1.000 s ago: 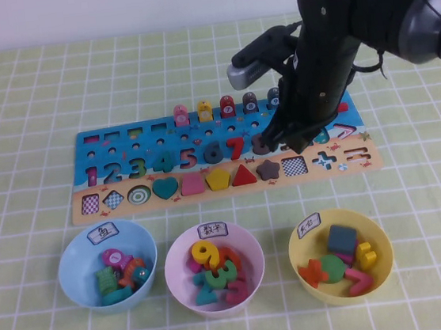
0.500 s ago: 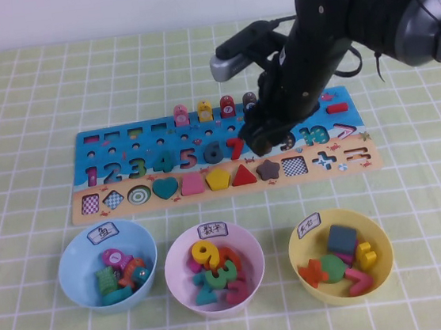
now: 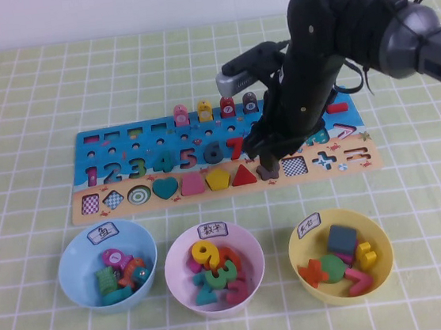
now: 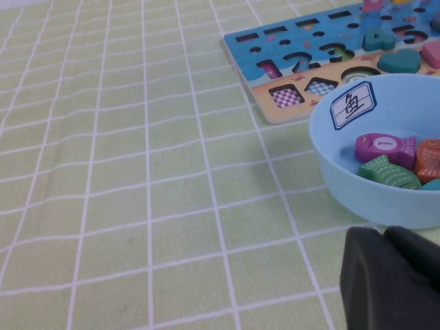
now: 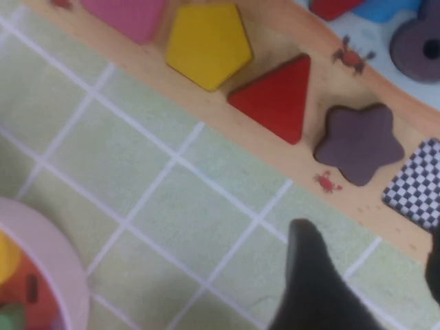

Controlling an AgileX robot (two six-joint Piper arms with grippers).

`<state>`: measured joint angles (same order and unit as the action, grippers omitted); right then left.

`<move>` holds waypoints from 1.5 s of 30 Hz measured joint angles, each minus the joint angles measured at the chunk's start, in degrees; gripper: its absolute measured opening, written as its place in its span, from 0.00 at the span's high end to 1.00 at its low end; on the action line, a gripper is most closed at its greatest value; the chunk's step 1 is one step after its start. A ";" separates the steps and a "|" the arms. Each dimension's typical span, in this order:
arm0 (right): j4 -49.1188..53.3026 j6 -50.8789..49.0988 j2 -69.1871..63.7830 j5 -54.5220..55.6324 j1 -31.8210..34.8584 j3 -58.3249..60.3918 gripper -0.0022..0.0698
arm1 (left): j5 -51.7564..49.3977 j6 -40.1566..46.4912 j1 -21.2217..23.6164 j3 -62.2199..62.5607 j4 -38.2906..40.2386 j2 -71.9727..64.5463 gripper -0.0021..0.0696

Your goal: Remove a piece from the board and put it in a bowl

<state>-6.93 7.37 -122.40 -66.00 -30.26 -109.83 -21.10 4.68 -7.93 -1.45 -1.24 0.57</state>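
The purple-brown star piece (image 5: 359, 143) lies in its slot on the tan strip of the board (image 5: 247, 141), right of the red triangle (image 5: 275, 100). My right gripper (image 5: 371, 265) is open and empty, its fingertips low over the board's front edge just in front of the star. In the high view my right gripper (image 3: 269, 162) covers only the top of the star on the board (image 3: 122, 140). The yellow bowl (image 3: 382, 236) with its white label stands in front of the board at the right and holds several pieces. My left gripper (image 4: 388, 271) is shut and empty, beside the light blue bowl.
The pink bowl (image 3: 175, 258) with number pieces and the light blue bowl (image 3: 69, 266) with fish pieces stand in front of the board, left of the yellow bowl. A yellow pentagon (image 5: 208, 45) lies left of the triangle. Pegs stand along the board's far edge.
My right arm has swung left and down, towards the board's front strip. Its gripper has come from above the numbers to low over the star.
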 joint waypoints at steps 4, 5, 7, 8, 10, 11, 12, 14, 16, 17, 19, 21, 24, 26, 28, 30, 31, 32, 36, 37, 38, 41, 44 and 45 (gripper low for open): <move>0.82 -1.30 -1.15 0.40 0.00 0.00 0.44 | 0.00 0.00 0.00 0.00 0.00 0.00 0.98; 0.82 -1.29 -1.40 0.74 0.00 -0.23 0.41 | 0.00 0.00 0.00 0.00 0.00 0.00 0.98; 0.91 -1.29 -2.24 1.48 0.00 -1.06 0.38 | 0.00 0.00 0.00 0.00 0.00 0.00 0.98; 1.19 -1.29 -2.56 2.08 -0.12 -1.67 0.37 | 0.00 0.00 0.00 0.00 0.00 0.00 0.98; 1.89 -1.29 -3.24 2.80 -0.62 -2.83 0.36 | 0.00 0.00 0.00 0.00 0.00 0.00 0.98; 2.41 -1.29 -3.59 3.09 -0.94 -3.53 0.35 | 0.00 0.00 0.00 0.00 0.00 0.00 0.98; 3.29 -1.29 -3.95 3.26 -1.30 -3.98 0.35 | 0.00 0.00 0.00 0.00 0.00 0.00 0.98; 5.51 -1.29 -4.66 3.26 -1.96 -4.91 0.35 | 0.00 0.00 0.00 0.00 0.00 0.00 0.98; 8.09 -1.29 -5.43 2.88 -2.48 -5.37 0.35 | 0.00 0.00 0.00 0.00 0.00 0.00 0.98; 9.04 -1.29 -6.06 2.71 -2.62 -5.51 0.35 | 0.00 0.00 0.00 0.00 0.00 0.00 0.98; 9.98 -1.29 -7.20 2.30 -2.74 -5.56 0.35 | 0.00 0.00 0.00 0.00 0.00 0.00 0.98; 10.21 -1.29 -8.14 2.04 -2.74 -5.65 0.35 | 0.00 0.00 0.00 0.00 0.00 0.00 0.98; 10.21 -1.29 -9.03 2.04 -2.74 -5.65 0.35 | 0.00 0.00 0.00 0.00 0.00 0.00 0.98; 10.21 -1.29 -9.03 2.16 -2.74 -5.78 0.35 | 0.00 0.00 0.00 0.00 0.00 0.00 0.98; 10.21 -1.29 -9.15 2.28 -2.74 -5.78 0.35 | 0.00 0.00 0.00 0.00 0.00 0.00 0.98; 10.21 -1.29 -9.15 2.42 -2.74 -5.78 0.35 | 0.00 0.00 0.00 0.00 0.00 0.00 0.98; 10.21 -1.29 -9.15 2.42 -2.74 -5.82 0.35 | 0.00 0.00 0.00 0.00 0.00 0.00 0.98; 10.21 -1.29 -9.23 2.51 -2.74 -5.82 0.35 | 0.00 0.00 0.00 0.00 0.00 0.00 0.98; 10.10 -1.29 -9.26 2.51 -2.74 -5.91 0.37 | 0.00 0.00 0.00 0.00 0.00 0.00 0.98; 10.10 -1.29 -9.36 2.51 -2.80 -5.91 0.38 | 0.00 0.00 0.00 0.00 0.00 0.00 0.98; 9.98 -1.29 -9.36 2.51 -2.80 -5.91 0.41 | 0.00 0.00 0.00 0.00 0.00 0.00 0.98; 9.99 -1.29 -9.87 2.55 -2.80 -5.91 0.49 | 0.00 0.00 0.00 0.00 0.00 0.00 0.98; 9.69 -1.43 -9.92 2.40 -2.80 -5.95 0.56 | 0.00 0.00 0.00 0.00 0.00 0.00 0.98; 9.69 -1.43 -9.92 2.40 -2.80 -5.95 0.56 | 0.00 0.00 0.00 0.00 0.00 0.00 0.98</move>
<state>2.76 5.95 -132.32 -63.60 -33.07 -115.78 -21.10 4.68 -7.93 -1.45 -1.24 0.57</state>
